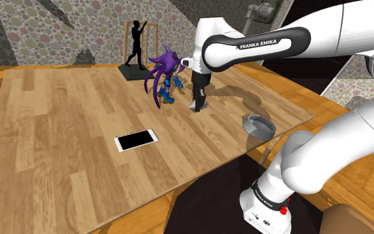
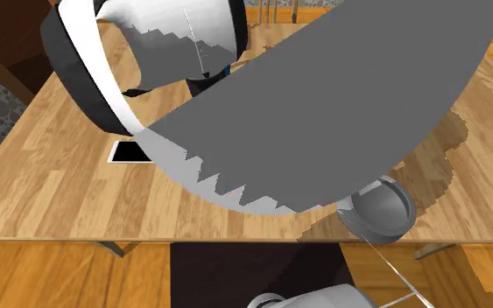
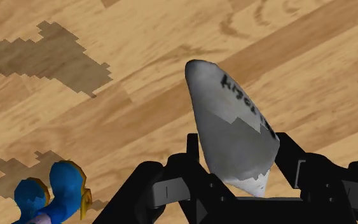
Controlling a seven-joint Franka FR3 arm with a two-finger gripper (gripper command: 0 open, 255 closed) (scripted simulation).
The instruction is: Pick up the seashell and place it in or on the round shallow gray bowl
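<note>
We see the pale grey seashell [image 3: 234, 127] clasped between the fingers of the hand [image 3: 238, 151], low over the table [image 1: 66, 133] beside a purple figure [image 1: 162, 76]. The round grey bowl [image 2: 371, 229] sits well apart, its inside bare.

The seashell [image 3: 234, 124], a grey-white cone with dark markings, is clasped between the fingers of the gripper [image 3: 238, 153], tip pointing away. The bowl [image 1: 247, 123], round, shallow and grey, stands upright well apart from it.

The arm [image 2: 323, 105] covers part of the phone [image 2: 129, 152].
</note>
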